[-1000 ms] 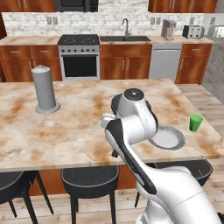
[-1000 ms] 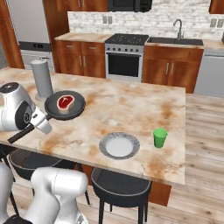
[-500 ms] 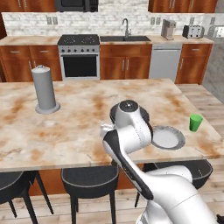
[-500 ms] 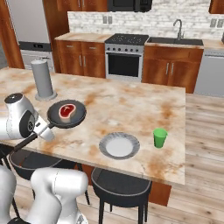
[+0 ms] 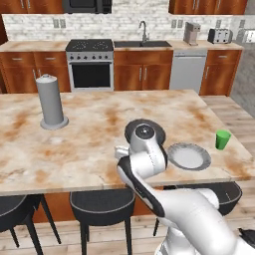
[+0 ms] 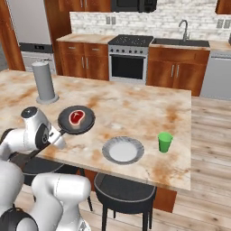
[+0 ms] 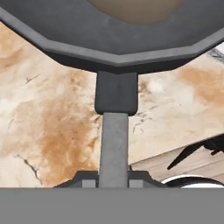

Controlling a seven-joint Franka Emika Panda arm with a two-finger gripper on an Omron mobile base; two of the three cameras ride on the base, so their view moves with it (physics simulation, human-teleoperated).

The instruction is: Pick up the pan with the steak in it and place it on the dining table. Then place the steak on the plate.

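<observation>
The dining table (image 6: 135,108) — a marbled island counter — has the black pan (image 6: 76,120) held above it near its front edge, left of the grey plate (image 6: 122,150). The jaws are pinched on the pan's long handle (image 7: 114,144), and the red steak (image 6: 76,117) lies inside the pan — a green cup (image 6: 165,142) stands right of the plate.
</observation>
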